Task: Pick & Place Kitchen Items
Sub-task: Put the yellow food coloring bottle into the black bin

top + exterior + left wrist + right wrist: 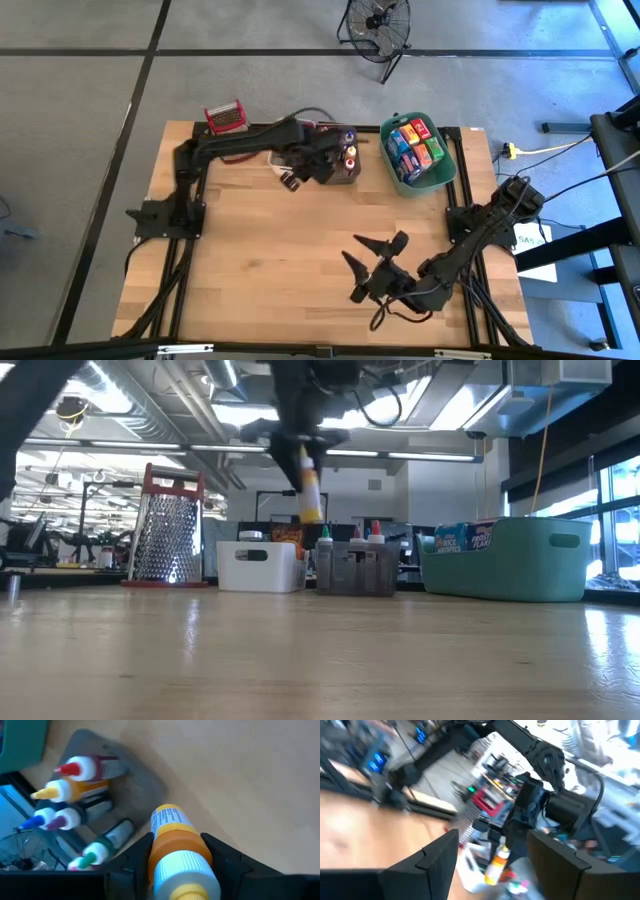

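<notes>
A squeeze bottle (pixel 182 857) with an orange label, white shoulder and yellow cap hangs in the air, my left gripper (pixel 176 839) shut on it. In the low view this bottle (pixel 310 488) is high above the table, between the white bin (pixel 258 565) and the grey bin (pixel 356 568). The grey bin (pixel 135 777) holds several small bottles with coloured caps (pixel 62 805). Small coloured boxes (pixel 416 146) fill the green bin (pixel 452 170). My right gripper (pixel 365 254) stands open over the table's near right part, pointing level toward the left, with nothing in it. My left gripper pinches the bottle's body at the orange label (pixel 165 851) between its two fingers (pixel 136 862), one on each side. The fingers come steeply from above. The bottle hangs nearly upright, cap toward the wrist, clear of the table and the bins.
A red-rimmed box grater (pixel 225 117) stands at the far left corner; the bins line the far edge. Bare wooden tabletop (pixel 270 260) spreads over the middle and near left. A fan (pixel 377 25) stands on the floor beyond the table.
</notes>
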Tool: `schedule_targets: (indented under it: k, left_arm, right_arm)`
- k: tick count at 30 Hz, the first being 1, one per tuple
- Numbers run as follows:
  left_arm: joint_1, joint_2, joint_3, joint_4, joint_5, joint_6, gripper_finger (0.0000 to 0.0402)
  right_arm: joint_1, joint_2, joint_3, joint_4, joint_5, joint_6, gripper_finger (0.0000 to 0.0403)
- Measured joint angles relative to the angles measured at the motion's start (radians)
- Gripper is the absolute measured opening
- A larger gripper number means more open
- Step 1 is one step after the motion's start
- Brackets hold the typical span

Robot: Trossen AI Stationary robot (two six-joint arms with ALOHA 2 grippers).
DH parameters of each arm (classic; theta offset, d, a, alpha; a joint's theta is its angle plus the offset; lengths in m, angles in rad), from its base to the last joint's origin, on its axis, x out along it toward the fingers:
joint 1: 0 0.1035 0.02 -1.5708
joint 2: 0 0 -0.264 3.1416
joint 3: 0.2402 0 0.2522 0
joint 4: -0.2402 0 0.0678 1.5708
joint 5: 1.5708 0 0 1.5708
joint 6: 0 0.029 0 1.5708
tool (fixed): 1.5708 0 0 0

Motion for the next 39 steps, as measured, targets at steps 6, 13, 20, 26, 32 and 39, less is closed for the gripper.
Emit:
schedule_targets:
  k: [6, 13, 20, 26, 32, 39]
  left_arm:
    - [0.074, 0.142, 0.227, -0.067, 0.031, 0.079, 0.0144]
    - [0.144, 0.222, 0.324, -0.044, 0.134, 0.145, 0.0144]
    - [0.166, 0.297, 0.325, -0.034, 0.148, 0.177, 0.0144]
    - [0.165, 0.344, 0.326, -0.030, 0.139, 0.170, 0.0144]
    - [0.166, 0.370, 0.326, -0.036, 0.132, 0.101, 0.0153]
    - [0.166, 0.370, 0.326, 0.016, 0.155, 0.050, 0.0198]
  right_arm:
    - [0.038, 0.000, 0.000, 0.123, 0.062, -0.239, 0.0236]
    - [0.054, 0.000, 0.000, 0.169, 0.091, -0.328, 0.0236]
    - [0.053, -0.001, -0.009, 0.164, 0.107, -0.311, 0.0236]
    - [0.053, -0.001, -0.023, 0.161, 0.108, -0.309, 0.0236]
    - [0.053, -0.001, -0.023, 0.134, 0.105, -0.300, 0.0236]
    - [0.053, -0.001, -0.023, 0.092, 0.103, -0.283, 0.0236]
